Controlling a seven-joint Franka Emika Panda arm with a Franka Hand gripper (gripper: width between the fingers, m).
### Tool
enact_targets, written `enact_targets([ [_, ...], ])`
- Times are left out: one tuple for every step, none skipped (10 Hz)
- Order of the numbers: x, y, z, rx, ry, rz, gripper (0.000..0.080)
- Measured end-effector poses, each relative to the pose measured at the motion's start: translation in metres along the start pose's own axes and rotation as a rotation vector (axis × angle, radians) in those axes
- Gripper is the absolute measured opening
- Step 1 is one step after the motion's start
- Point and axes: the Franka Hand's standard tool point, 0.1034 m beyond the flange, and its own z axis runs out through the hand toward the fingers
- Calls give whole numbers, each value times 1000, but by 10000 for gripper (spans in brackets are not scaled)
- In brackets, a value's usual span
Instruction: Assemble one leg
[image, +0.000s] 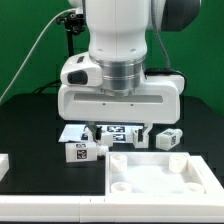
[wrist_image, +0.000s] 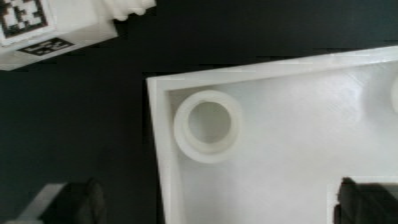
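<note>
— At the exterior view's left edge, what lies on the black table (image: 30, 135)?

— A white piece (image: 3, 165), cut off by the frame. Next to it is the left leg (image: 80, 151), a small white block lying with a tag toward the camera, just off the left rear corner of the tray-shaped piece (image: 150, 185).

— And the arm?

— It comes straight down in the middle. The wrist is vertical, the broad white hand sits square to the camera, and the fingers point at the table. The gripper (image: 118, 133) hangs low, by the tray's rear rim and in front of the marker board (image: 72, 132).

— How does the claw stand?

— It is spread wide and grips nothing. In the wrist view the gripper (wrist_image: 217, 205) shows a dark fingertip at each side. Below and between them are the tray's corner (wrist_image: 285, 170) and a round socket (wrist_image: 210, 125).

— Does that view show a leg?

— It shows one tagged leg (wrist_image: 54, 35), lying on the black just beyond that corner, apart from both fingertips. Whether it is the left one cannot be told.

— Further right?

— The right leg (image: 168, 140) rests on the table behind the tray's right rear, clear of the fingers.
</note>
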Motion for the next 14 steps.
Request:
enact_targets([
  [-13, -20, 7, -18, 16, 12, 649],
  [-29, -35, 13, -23, 23, -13, 649],
  [-41, -38, 19, -26, 25, -19, 649],
  [-38, -35, 18, -25, 26, -16, 649],
  [-36, -35, 17, -24, 29, -15, 649],
  [-36, -36, 18, -25, 28, -16, 649],
  [-36, -36, 18, -25, 28, -16, 649],
  [-37, -36, 18, -25, 28, -16, 649],
  [-39, -33, 19, -29, 22, -25, 649],
  [-49, -23, 22, -38, -2, -30, 649],
  [-58, -10, 21, -61, -26, -66, 649],
  [-60, -7, 17, -65, -8, -88, 649],
  [-64, -11, 20, -60, 36, -100, 649],
  [-67, -11, 23, -59, 30, -99, 649],
])
